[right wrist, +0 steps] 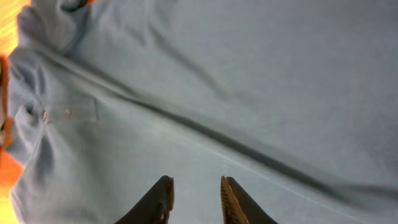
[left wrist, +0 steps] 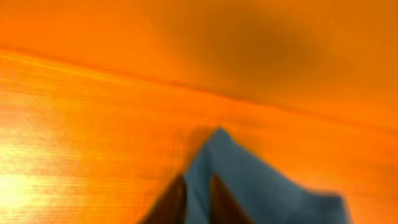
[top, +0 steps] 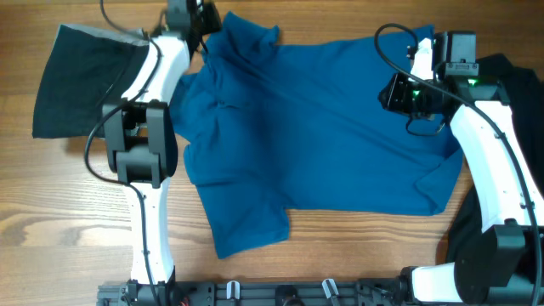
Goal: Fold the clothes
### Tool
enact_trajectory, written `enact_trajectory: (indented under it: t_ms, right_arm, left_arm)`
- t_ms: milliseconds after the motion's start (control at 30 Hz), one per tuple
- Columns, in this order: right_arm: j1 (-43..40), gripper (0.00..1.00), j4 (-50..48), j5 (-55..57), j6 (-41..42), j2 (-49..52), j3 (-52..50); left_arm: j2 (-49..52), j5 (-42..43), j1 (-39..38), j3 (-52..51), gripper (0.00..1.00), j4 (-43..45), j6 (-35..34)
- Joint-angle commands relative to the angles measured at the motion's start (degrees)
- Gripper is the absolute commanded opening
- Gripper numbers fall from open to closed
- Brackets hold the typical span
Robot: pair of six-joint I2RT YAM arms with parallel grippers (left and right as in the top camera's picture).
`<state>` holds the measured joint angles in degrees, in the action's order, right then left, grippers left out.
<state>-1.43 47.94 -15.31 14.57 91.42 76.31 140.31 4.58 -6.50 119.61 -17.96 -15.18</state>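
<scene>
A corner of the blue cotton polo shirt (top: pixel 314 127) is near the left gripper (left wrist: pixel 198 190), which holds nothing. The right gripper (right wrist: pixel 196 186) is held parted, grasping nothing, with the spread cloth directly beneath its fingers.

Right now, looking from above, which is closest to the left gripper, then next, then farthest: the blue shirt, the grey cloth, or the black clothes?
1. blue shirt, in the middle: its top corner lies beside the left gripper.
2. grey cloth, on the left side.
3. black clothes, far right.
</scene>
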Motion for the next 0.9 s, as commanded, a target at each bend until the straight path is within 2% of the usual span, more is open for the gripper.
enact_trajectory:
  t_ms: [0, 67, 100, 133, 167, 233, 300, 367, 400, 433, 500, 600, 700, 767, 867]
  right_arm:
    - [-0.5, 0.36, -0.3, 6.3, 2.1, 1.9, 0.2]
    - [-0.5, 0.36, 0.7, 6.3, 2.6, 3.8, 0.2]
    - [-0.5, 0.36, 1.7, 5.8, 3.5, 4.7, 0.2]
    - [-0.4, 0.36, 2.8, 5.4, 3.6, 5.4, 0.2]
    - [-0.4, 0.36, 4.1, 5.2, 3.5, 6.1, 0.2]
    - [-0.4, 0.36, 5.4, 5.2, 3.5, 6.6, 0.2]
    - [-0.4, 0.36, 5.5, 5.2, 3.5, 6.6, 0.2]
    - [-0.4, 0.36, 5.4, 5.2, 3.5, 6.6, 0.2]
    - [-0.4, 0.36, 5.4, 5.2, 3.5, 6.6, 0.2]
    - [-0.4, 0.36, 5.3, 5.2, 3.5, 6.6, 0.2]
    - [-0.4, 0.36, 5.2, 5.3, 3.5, 6.6, 0.2]
    - [-0.4, 0.36, 4.4, 5.4, 3.6, 6.6, 0.2]
    - [-0.4, 0.36, 2.4, 5.4, 3.6, 6.6, 0.2]
    - [-0.4, 0.36, 2.0, 5.4, 3.6, 6.6, 0.2]
    - [-0.5, 0.36, 2.2, 5.6, 3.4, 6.6, 0.2]
  left_arm:
    - [-2.3, -0.3, -0.2, 14.2, 0.33, -17.9, 5.0]
    - [-5.2, -0.3, -0.2, 17.5, 0.42, -30.8, 4.9]
    - [-7.5, -0.3, -0.2, 17.4, 0.43, -38.8, 4.9]
    - [-8.6, -0.3, -0.2, 17.4, 0.36, -44.1, 4.7]
    - [-9.0, -0.4, -0.2, 17.4, 0.18, -54.6, 2.6]
    - [-7.5, -0.3, -0.3, 13.2, 0.1, -61.4, 1.0]
    - [-6.7, -0.2, -0.5, 5.7, 0.07, -59.0, 0.0]
    - [-6.1, -0.1, -0.6, -3.2, 0.04, -52.5, -1.6]
    - [-6.1, 0.3, -0.6, -11.7, 0.04, -44.7, -2.0]
    - [-6.1, 0.6, -0.6, -14.6, 0.04, -40.9, -2.0]
    - [-6.1, 0.5, -0.6, -18.5, 0.04, -34.3, -2.0]
    - [-5.9, 0.2, -0.3, -25.2, 0.04, -17.3, -2.0]
    - [-5.6, 0.5, 0.5, -25.2, 0.06, -2.4, -2.0]
    - [-5.6, 1.2, 0.7, -20.7, 0.06, -1.5, -2.0]
    - [-6.2, 1.4, 0.7, -7.7, 0.05, -15.0, 0.2]
